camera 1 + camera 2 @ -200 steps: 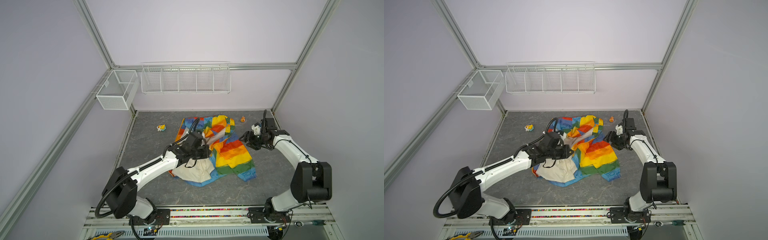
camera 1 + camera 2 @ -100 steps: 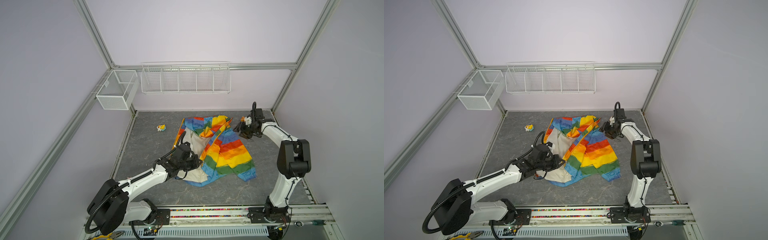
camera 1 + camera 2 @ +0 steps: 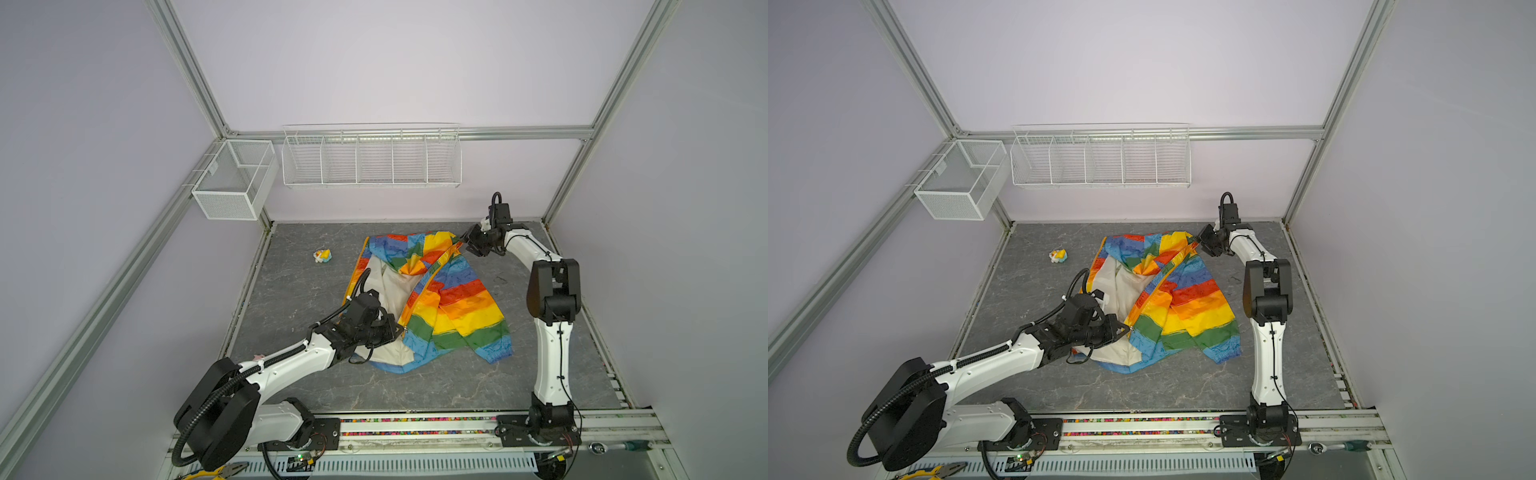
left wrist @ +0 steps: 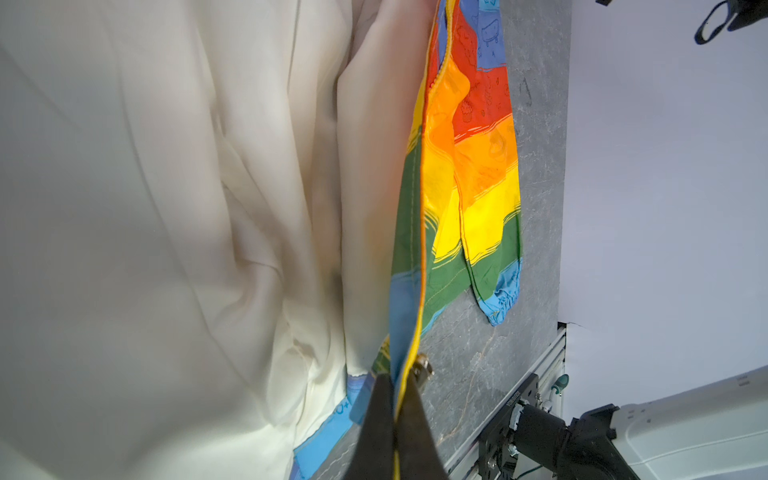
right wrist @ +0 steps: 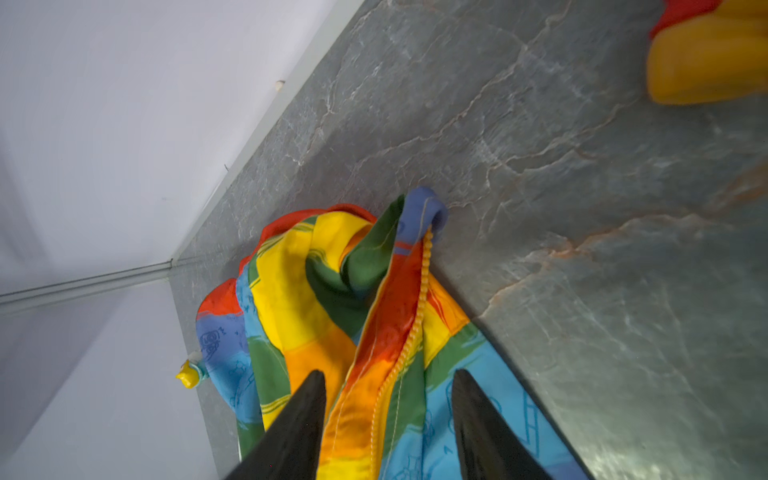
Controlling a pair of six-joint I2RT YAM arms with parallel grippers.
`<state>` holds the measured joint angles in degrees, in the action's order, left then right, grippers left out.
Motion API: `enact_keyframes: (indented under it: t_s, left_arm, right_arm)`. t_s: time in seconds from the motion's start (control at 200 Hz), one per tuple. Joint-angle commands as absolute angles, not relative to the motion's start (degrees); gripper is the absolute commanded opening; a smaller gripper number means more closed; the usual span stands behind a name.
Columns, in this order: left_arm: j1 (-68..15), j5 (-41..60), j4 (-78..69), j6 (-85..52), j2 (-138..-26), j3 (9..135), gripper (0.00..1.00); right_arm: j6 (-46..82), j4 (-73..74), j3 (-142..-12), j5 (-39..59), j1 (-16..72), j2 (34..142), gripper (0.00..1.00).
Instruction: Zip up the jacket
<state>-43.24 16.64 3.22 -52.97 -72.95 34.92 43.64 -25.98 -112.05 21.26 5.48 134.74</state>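
Left gripper [image 3: 398,329] [image 3: 1126,329]: nearest the front rail, at the near end of the jacket's front opening. In the left wrist view, the left gripper [image 4: 398,376] has its black fingers [image 4: 376,415] pressed together with the yellow zipper band [image 4: 422,249] pinched between them. A small metal slider [image 4: 422,368] sits just beyond the tips. Grip is on the jacket edge.

Jacket [image 3: 457,299] [image 3: 1192,303]: lies mid-table on the grey table [image 3: 299,291], running from near to far.
- Left panel is turned back, with the pale lining [image 3: 390,282] [image 4: 187,208] exposed just beside the left gripper.
- Right panel shows rainbow stripes, and its sleeve cuff [image 3: 496,353] lies toward the near right.
- Zipper band runs in a nearly straight line from one gripper to the other in both top views.

Right gripper [image 3: 467,243] [image 3: 1200,241]: at the far end of that line, at the jacket's top corner near the back right of the table. In the right wrist view, the right gripper [image 5: 384,374] has its jaws standing apart. A raised fold of jacket [image 5: 299,291] carrying the orange zipper teeth [image 5: 419,307] lies in the gap, not clamped.

Beyond: a small yellow toy [image 3: 322,254] [image 3: 1058,254] sits well apart to the left of the jacket's far part. A blurred orange-yellow toy [image 5: 706,62] lies on the table past the collar. Wire baskets [image 3: 372,158] hang on the back wall.
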Motion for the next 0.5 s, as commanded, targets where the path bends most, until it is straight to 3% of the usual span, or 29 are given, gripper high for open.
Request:
enact_keyframes:
  t_s: [0.0, 0.16, 0.335, 0.495]
  left_arm:
    - [-43.24, 17.49, 1.94, -53.69, -72.81, 34.28, 0.00]
    - [-43.32, 18.07, 1.76, -53.74, -73.20, 34.11, 0.00]
    - [-43.41, 19.10, 2.17, -52.73, -73.42, 34.27, 0.00]
    - [-47.82, 18.02, 8.45, -46.90, -74.29, 39.25, 0.00]
  right_arm:
    - [46.56, -24.58, -115.31, 21.63, 5.71, 137.32, 0.47]
    - [46.68, -24.71, -119.31, 21.97, 5.71, 140.39, 0.36]
    - [45.72, -25.80, -122.83, 22.28, 5.38, 141.72, 0.08]
    - [43.38, -27.56, -122.01, 23.12, 4.26, 138.03, 0.07]
